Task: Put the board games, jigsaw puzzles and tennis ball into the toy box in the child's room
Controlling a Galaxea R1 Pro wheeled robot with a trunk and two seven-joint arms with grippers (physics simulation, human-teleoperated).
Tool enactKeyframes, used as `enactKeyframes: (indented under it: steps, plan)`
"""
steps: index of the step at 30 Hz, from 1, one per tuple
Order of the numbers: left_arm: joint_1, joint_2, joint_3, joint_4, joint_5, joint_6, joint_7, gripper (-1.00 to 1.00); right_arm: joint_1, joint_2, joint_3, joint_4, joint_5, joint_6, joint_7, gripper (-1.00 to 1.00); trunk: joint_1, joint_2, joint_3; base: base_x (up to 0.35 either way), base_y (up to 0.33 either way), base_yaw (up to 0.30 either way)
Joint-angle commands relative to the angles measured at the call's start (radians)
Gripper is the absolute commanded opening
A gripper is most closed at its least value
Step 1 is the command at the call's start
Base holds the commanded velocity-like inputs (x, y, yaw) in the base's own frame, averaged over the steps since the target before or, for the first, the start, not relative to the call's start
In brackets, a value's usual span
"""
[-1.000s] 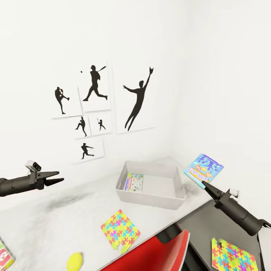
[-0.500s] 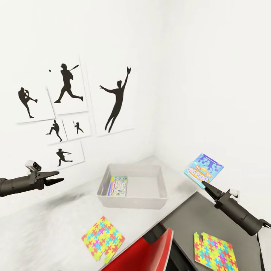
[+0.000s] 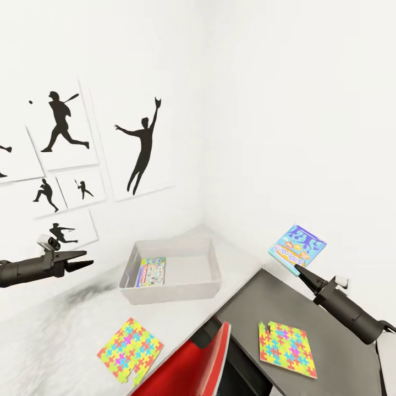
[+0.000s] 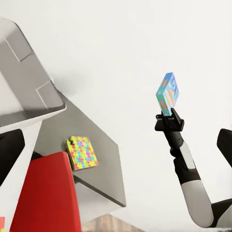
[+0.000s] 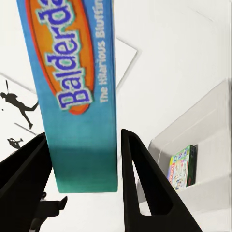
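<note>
Swinging rightward, the head camera now puts the toy box [image 3: 170, 272], one board game [image 3: 150, 271] inside, further left, while the right gripper [image 3: 297, 268] pinches the Balderdash box [image 3: 297, 246] aloft and the left gripper [image 3: 82, 260] hangs spread.

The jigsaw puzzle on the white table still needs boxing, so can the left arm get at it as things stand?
Probably yes: the left gripper is open and empty, and nothing lies between it and the jigsaw puzzle below.
</note>
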Motion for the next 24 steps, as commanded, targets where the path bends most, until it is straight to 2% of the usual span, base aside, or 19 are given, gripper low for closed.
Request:
enactKeyframes:
  steps: [1,7,24]
  plan:
    - [0.0,0.001,0.0,0.0,0.0,0.011,-0.003,1.0,-0.002,0.0,-0.001,0.0,-0.003,0.006,0.005,-1.0,0.001,-0.002,-0.002,-0.099,0.0,-0.277]
    - [0.0,0.001,0.0,-0.001,0.002,0.011,-0.003,1.0,-0.002,0.0,-0.001,0.0,-0.003,0.006,0.005,-1.0,0.001,-0.002,-0.002,-0.132,0.0,-0.159]
    - [0.0,0.001,0.0,0.0,0.002,0.012,-0.003,1.0,-0.002,0.002,0.0,0.0,0.0,0.006,0.005,-1.0,0.001,-0.002,-0.002,-0.005,0.0,-0.004]
